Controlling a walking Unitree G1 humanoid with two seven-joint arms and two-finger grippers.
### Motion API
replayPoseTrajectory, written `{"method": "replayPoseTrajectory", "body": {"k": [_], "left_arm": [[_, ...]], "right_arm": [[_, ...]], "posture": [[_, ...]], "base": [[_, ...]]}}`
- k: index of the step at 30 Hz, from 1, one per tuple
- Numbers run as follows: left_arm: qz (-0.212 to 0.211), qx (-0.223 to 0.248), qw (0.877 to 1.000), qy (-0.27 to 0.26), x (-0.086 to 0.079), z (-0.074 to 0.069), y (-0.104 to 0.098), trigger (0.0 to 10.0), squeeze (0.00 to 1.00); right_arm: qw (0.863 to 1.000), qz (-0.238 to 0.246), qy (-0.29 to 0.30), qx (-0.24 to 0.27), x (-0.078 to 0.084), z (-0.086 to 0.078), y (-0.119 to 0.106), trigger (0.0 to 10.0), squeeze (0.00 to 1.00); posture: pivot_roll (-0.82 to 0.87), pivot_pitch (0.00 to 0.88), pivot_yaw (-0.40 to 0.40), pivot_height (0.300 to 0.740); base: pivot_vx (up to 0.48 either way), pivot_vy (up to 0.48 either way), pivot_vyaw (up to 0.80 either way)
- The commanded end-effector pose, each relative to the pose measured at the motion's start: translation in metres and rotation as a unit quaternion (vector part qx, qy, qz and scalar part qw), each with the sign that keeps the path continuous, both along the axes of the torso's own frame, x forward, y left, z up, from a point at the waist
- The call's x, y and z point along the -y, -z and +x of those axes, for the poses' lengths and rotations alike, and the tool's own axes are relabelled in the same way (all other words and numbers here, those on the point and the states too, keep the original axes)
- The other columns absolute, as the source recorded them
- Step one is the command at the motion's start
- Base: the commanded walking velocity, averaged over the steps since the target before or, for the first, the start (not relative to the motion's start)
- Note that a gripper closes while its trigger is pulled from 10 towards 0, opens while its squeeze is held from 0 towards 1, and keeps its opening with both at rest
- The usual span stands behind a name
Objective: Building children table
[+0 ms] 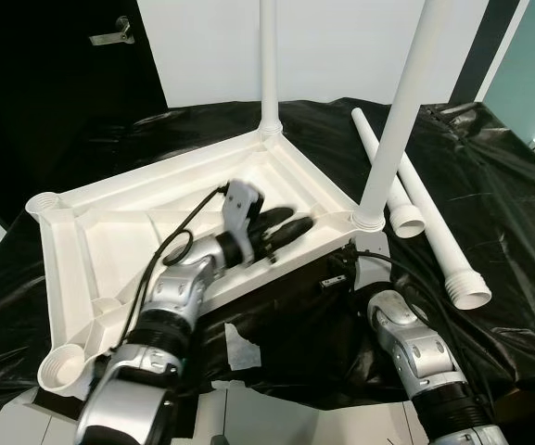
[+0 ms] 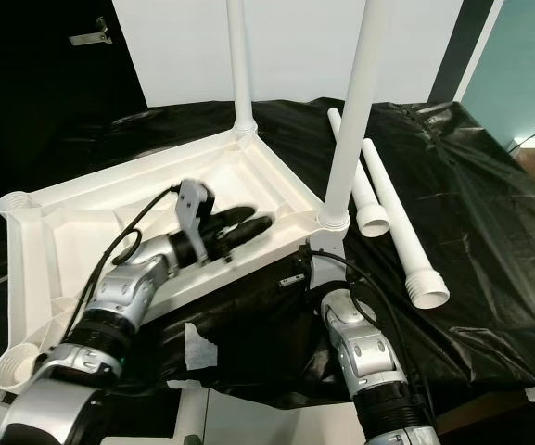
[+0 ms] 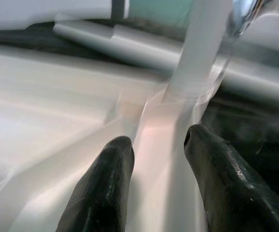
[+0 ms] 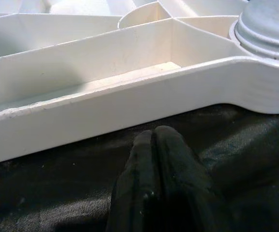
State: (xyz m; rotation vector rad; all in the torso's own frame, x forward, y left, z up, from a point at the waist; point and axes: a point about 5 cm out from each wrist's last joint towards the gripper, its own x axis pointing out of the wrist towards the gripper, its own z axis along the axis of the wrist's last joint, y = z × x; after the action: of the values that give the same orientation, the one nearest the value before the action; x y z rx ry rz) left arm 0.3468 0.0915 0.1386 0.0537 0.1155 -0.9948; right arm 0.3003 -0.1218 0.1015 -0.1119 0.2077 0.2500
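Left eye view: left end effector, spread, over the light, stiff, slippery tabletop; best gripped at a rib.

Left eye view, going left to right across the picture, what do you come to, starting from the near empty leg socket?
Near empty socket → left tool over the upturned tabletop → fitted leg at the right corner → two loose legs lying on the black sheet.
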Motion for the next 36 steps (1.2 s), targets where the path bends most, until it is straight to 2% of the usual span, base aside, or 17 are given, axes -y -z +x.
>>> {"method": "replayPoseTrajectory", "body": {"k": [1,2,4,7,11,14,15,17,18,20,22,26,29,34,36], "left_arm": [[0.07,-0.029,0.996,-0.037,-0.01,0.004,0.016,10.0,0.0],[0.07,-0.029,0.996,-0.037,-0.01,0.004,0.016,10.0,0.0],[0.1,-0.054,0.991,-0.068,-0.018,0.005,0.025,10.0,0.0],[0.11,-0.071,0.989,-0.064,-0.016,0.002,0.031,10.0,0.0],[0.143,-0.088,0.986,-0.018,-0.011,-0.005,0.043,10.0,0.0],[0.146,-0.094,0.985,-0.008,-0.009,-0.007,0.045,10.0,0.0],[0.148,-0.101,0.984,0.016,-0.004,-0.011,0.048,10.0,0.0],[0.148,-0.101,0.984,0.016,-0.004,-0.011,0.048,10.0,0.0],[0.139,-0.112,0.982,0.066,0.01,-0.021,0.052,10.0,0.0],[0.122,-0.114,0.981,0.093,0.021,-0.027,0.051,10.0,0.0],[0.116,-0.114,0.982,0.1,0.025,-0.029,0.05,10.0,0.0],[0.075,-0.114,0.984,0.112,0.042,-0.03,0.041,10.0,0.0],[0.069,-0.11,0.984,0.121,0.049,-0.033,0.04,10.0,0.0],[0.052,-0.101,0.986,0.121,0.055,-0.036,0.039,10.0,0.0],[0.036,-0.078,0.991,0.104,0.058,-0.034,0.035,10.0,0.0]], "right_arm": [[1.0,-0.001,-0.007,-0.006,-0.003,-0.002,0.002,10.0,0.0],[1.0,-0.001,-0.007,-0.006,-0.003,-0.002,0.002,10.0,0.0],[1.0,-0.001,-0.008,-0.005,-0.003,-0.002,0.001,10.0,0.0],[1.0,-0.001,-0.009,-0.005,-0.004,-0.002,0.001,10.0,0.0],[1.0,-0.003,-0.01,-0.004,-0.004,-0.002,0.001,10.0,0.0],[1.0,-0.003,-0.01,-0.004,-0.003,-0.002,0.0,10.0,0.0],[1.0,-0.003,-0.009,-0.004,-0.003,-0.001,0.0,10.0,0.0],[1.0,-0.003,-0.009,-0.004,-0.003,-0.001,0.0,10.0,0.0],[1.0,-0.01,-0.007,-0.001,-0.001,0.002,-0.001,10.0,0.0],[1.0,-0.023,-0.005,0.006,0.004,0.007,-0.003,10.0,0.0],[1.0,-0.029,-0.003,0.009,0.007,0.01,-0.004,10.0,0.0],[0.998,-0.054,0.007,0.036,0.02,0.034,-0.021,10.0,0.0],[0.997,-0.059,0.013,0.047,0.024,0.042,-0.029,10.0,0.0],[0.996,-0.065,0.02,0.057,0.026,0.049,-0.035,10.0,0.0],[0.996,-0.057,0.016,0.061,0.02,0.048,-0.037,10.0,0.0]], "posture": [[-0.06,0.0,0.024,0.74],[-0.06,0.0,0.024,0.74],[-0.06,0.0,0.023,0.74],[-0.06,0.0,0.021,0.74],[-0.07,0.0,0.021,0.74],[-0.07,0.0,0.021,0.74],[-0.07,0.0,0.021,0.74],[-0.07,0.0,0.021,0.74],[-0.06,0.0,0.029,0.74],[-0.06,0.0,0.029,0.74],[-0.06,0.0,0.029,0.74],[-0.05,0.0,0.03,0.74],[-0.04,0.0,0.026,0.74],[-0.04,0.0,0.026,0.74],[-0.04,0.0,0.025,0.74]], "base": [[0.0,0.0,0.0],[0.0,0.0,0.0],[0.0,0.0,0.0],[0.0,0.0,0.0],[0.0,0.0,0.0],[0.0,0.0,0.0],[0.0,0.0,0.0],[0.0,0.0,0.0],[0.0,0.0,0.0],[0.0,0.0,0.0],[0.0,0.0,0.0],[0.0,0.0,0.0],[0.0,0.0,0.0],[0.0,0.0,0.0],[0.0,0.0,0.0]]}}
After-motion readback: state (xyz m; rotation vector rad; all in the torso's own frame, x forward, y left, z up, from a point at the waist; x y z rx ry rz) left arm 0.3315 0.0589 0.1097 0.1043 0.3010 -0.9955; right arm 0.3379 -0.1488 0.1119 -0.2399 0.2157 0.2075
